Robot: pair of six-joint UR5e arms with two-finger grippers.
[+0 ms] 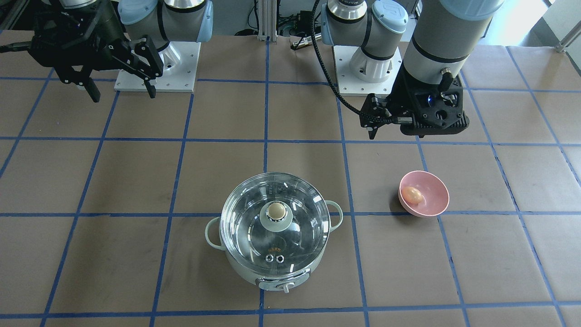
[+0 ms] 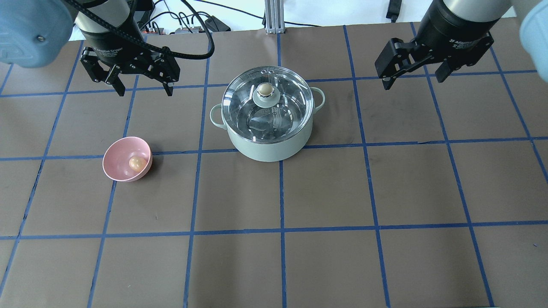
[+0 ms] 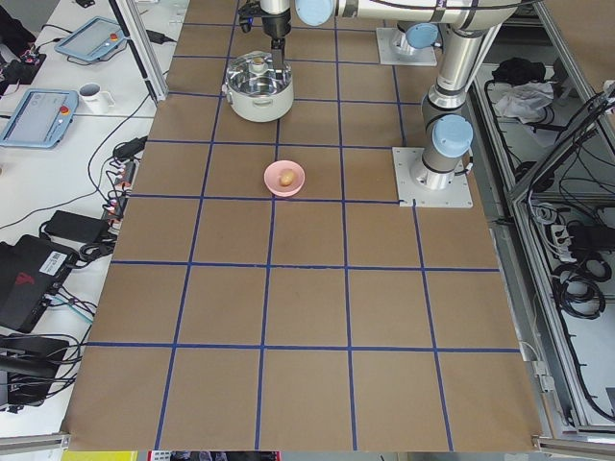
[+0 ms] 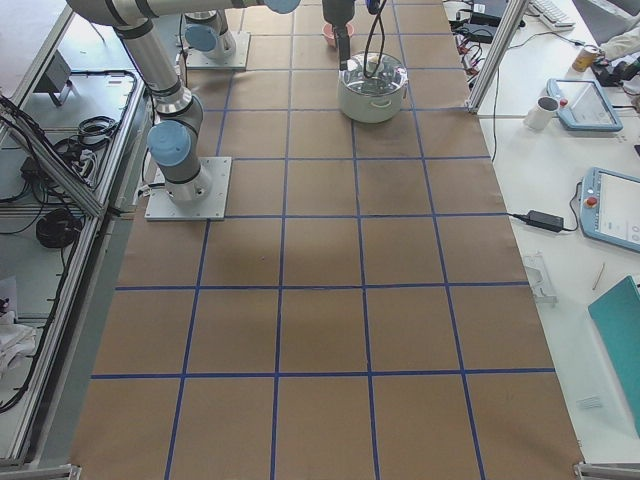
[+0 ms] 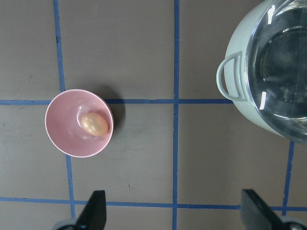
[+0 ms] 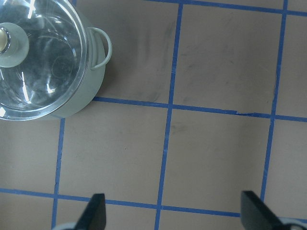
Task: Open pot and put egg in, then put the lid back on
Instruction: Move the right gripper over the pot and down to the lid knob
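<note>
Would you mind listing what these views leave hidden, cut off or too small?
Overhead view: the pot hides its own dial, on the far side.
Left wrist view: the right edge cuts the lid, knob unseen.
Exterior right view: the egg is too small to find in the pink bowl.
Wrist views: left gripper and right gripper show fingertips only.

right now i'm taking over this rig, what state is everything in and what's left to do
Left gripper: open, empty, above the table on the pink bowl's side.
Right gripper: open, empty, above the table on the pot's other side.
The lid sits on the pot.
The egg lies in the pink bowl, apart from the pot.
Done: nothing yet.
Left: lift the lid, move the egg into the pot, put the lid back on.
</note>
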